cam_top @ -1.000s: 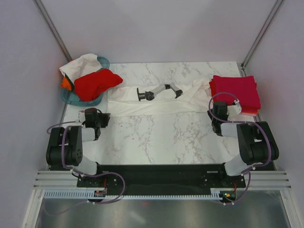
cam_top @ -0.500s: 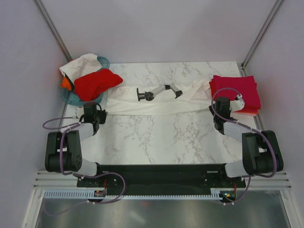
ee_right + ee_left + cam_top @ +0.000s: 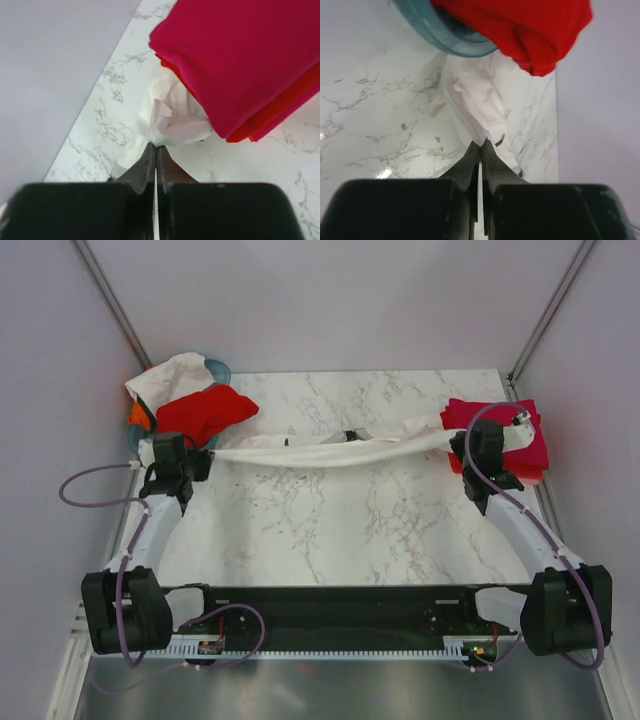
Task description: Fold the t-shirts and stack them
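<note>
A large white t-shirt [image 3: 330, 451] stretches as a narrow band across the middle of the table. My left gripper [image 3: 172, 447] [image 3: 481, 144] is shut on its left end [image 3: 475, 107], just in front of the basket. My right gripper [image 3: 487, 440] [image 3: 155, 146] is shut on its right end [image 3: 172, 125], which is bunched against a folded stack of crimson-pink and red t-shirts [image 3: 505, 430] [image 3: 245, 65]. A bright red t-shirt [image 3: 205, 410] [image 3: 520, 27] hangs over the basket rim. Behind it lie another white cloth [image 3: 172, 375] and an orange one [image 3: 137, 415].
The teal plastic basket [image 3: 217, 369] [image 3: 451, 42] stands at the table's back left corner, close to the left wall. The folded stack lies near the table's right edge. Metal frame posts rise at both back corners.
The left gripper has shut on the white t-shirt's left end. Both arms have lifted their grippers, and the shirt has been pulled from a flat spread into a taut narrow band.
</note>
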### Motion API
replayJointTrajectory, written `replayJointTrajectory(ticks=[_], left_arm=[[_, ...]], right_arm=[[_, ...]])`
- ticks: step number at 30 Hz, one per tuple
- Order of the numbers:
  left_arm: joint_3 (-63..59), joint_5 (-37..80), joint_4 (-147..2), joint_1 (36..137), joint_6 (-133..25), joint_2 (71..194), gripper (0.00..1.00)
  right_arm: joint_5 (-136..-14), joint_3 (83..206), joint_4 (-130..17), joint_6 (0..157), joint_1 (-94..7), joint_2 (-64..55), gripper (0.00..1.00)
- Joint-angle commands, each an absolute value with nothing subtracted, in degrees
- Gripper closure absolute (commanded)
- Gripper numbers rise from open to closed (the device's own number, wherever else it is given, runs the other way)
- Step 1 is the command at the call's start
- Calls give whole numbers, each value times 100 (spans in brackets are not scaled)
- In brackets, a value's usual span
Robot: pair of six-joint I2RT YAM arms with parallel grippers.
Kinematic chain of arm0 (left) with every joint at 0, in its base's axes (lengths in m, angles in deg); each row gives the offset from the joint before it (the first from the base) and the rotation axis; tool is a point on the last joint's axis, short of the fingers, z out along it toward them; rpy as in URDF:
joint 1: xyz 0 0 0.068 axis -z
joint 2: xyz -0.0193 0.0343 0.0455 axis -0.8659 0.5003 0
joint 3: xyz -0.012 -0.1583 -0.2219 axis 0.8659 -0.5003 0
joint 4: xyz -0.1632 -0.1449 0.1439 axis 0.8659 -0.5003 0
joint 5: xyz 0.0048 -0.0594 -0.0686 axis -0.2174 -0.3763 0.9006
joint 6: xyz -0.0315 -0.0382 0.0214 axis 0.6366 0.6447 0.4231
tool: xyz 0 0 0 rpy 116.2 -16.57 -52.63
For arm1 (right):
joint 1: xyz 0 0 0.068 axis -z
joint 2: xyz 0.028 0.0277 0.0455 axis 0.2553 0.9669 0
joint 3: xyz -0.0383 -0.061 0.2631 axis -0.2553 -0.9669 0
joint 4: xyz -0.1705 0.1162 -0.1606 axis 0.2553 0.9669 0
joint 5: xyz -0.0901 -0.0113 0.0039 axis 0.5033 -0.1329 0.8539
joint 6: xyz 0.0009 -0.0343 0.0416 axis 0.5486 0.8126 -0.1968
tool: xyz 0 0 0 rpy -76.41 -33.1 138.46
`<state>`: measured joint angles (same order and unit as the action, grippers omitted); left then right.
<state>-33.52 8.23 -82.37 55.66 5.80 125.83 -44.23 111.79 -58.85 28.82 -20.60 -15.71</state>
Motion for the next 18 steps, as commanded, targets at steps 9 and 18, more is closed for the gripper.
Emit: replayJointTrajectory(ticks=[9,18], left_arm=[[-862,1102,-9953,5242,39,11257,98],[88,1129,-10306,5225,65,10957,98]], right_arm=[[-4818,13495,-4644,3567,-2051,-2934,100],[-4853,14375,-4459,3830,-2059,-3506,100]])
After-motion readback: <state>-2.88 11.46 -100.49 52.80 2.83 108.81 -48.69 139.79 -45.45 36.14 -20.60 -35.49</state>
